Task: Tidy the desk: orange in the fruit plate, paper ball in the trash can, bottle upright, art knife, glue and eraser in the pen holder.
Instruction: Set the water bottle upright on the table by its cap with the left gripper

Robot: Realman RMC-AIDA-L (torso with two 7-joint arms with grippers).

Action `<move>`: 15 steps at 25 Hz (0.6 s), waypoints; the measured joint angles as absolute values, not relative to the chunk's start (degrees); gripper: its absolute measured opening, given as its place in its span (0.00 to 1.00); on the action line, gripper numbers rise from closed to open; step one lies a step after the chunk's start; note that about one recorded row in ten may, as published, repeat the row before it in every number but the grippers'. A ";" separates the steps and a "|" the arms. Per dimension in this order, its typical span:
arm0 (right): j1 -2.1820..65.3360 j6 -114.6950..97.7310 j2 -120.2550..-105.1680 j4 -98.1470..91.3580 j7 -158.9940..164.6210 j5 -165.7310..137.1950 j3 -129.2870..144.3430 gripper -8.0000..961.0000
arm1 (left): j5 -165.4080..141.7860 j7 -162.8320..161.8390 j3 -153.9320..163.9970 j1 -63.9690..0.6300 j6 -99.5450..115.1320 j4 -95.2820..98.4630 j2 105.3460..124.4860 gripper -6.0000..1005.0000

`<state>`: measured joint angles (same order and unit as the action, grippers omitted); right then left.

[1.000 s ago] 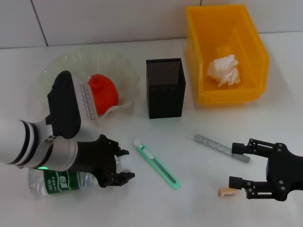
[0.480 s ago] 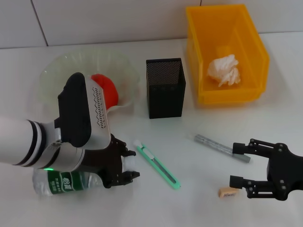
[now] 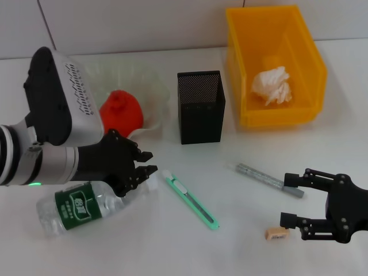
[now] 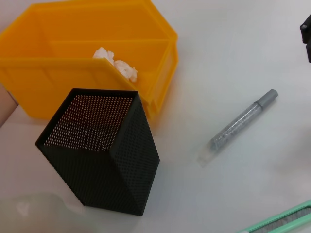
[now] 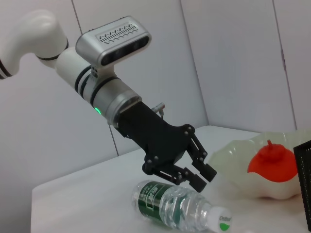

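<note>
The bottle (image 3: 86,204) lies flat near the pen holder (image 3: 200,107). My left gripper (image 3: 142,167) hovers just above its neck, apparently closing, I think; my right gripper (image 3: 290,201) is open by the eraser (image 3: 275,233).

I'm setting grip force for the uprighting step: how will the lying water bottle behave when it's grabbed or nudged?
The bottle lies on its side on the smooth table, so it will probably roll if nudged. Its clear ribbed wall looks thin, likely to dent under squeeze. It looks mostly empty, so probably light. The left gripper hovers just above it.

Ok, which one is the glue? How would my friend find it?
Start at the yellow bin. Come toward the robot to the table in front of it. The glue is the thin silvery-grey stick; the art knife nearby is green, the eraser a tiny tan block.
</note>
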<state>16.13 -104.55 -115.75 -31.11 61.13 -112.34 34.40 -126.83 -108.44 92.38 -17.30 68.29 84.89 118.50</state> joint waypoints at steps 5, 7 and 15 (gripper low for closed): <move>16.48 -104.50 -115.76 -31.11 61.23 -112.32 34.59 0.87 | -127.65 -107.13 93.03 -17.09 68.76 84.83 118.50 0.12; 16.51 -104.46 -115.80 -31.11 61.25 -112.32 34.62 0.87 | -128.74 -106.99 93.83 -17.13 67.82 84.47 118.60 0.10; 16.47 -104.59 -115.84 -31.11 61.26 -112.32 34.51 0.87 | -132.05 -110.76 97.36 -17.75 64.89 83.66 118.82 0.00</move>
<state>16.47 -104.59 -115.84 -31.11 61.26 -112.32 34.51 -132.05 -110.76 97.36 -17.75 64.89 83.66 118.82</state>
